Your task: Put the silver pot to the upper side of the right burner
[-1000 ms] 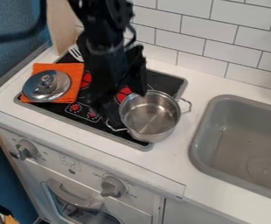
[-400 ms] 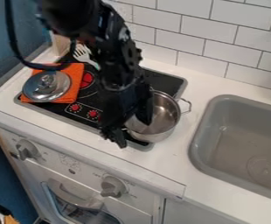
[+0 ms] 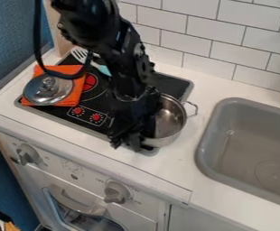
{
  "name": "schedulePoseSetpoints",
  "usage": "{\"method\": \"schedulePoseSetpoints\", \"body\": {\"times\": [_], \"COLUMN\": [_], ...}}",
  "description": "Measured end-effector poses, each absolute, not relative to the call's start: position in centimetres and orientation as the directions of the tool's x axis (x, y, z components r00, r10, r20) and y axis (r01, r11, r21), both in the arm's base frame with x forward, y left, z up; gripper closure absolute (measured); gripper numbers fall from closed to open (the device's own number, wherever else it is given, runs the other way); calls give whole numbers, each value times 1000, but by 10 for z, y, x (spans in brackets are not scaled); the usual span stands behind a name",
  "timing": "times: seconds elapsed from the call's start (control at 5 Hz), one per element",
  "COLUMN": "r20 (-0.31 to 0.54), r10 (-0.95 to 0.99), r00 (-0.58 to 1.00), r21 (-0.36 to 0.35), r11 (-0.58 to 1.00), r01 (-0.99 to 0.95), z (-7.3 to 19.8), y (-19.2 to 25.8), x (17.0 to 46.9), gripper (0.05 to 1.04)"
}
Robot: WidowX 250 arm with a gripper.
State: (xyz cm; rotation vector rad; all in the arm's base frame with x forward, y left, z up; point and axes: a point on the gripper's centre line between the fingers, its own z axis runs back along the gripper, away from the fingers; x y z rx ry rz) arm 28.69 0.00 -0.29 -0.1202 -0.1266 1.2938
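My tool (image 3: 132, 139) has shifted slightly right in view, at the left side of the silver pot (image 3: 172, 122); I can't tell whether it's gripping. The pot sits on the near right part of the cooktop (image 3: 174, 85).

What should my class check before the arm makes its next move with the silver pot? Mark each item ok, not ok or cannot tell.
1. Pot upright: ok, its mouth faces up.
2. Gripper at the pot: ok, it is at the side nearer the lid.
3. Firm hold on the pot: cannot tell, the dark parts overlap there.
4. Lid off the pot: ok, it rests on the orange cloth.
5. Spatula apart from the pot: ok, it is at the back left of the stove.
6. Pot at its goal: not ok, it sits at the stove's front right corner.
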Motion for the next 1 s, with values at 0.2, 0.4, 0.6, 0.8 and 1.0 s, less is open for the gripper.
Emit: {"method": "schedulePoseSetpoints", "body": {"times": [0.2,0.4,0.6,0.8,1.0], "r20": [39,37,20,37,-12], "r10": [966,965,966,971,987], "r00": [257,259,258,238,161], "r21": [-168,-164,-149,-188,-227], "r11": [260,262,258,240,154], "r01": [-951,-951,-954,-952,-962], "z": [-3,-1,1,24,42], "y": [1,1,2,5,16], "x": [289,291,288,290,306], "gripper": [931,1007,1009,1010,1010]}}
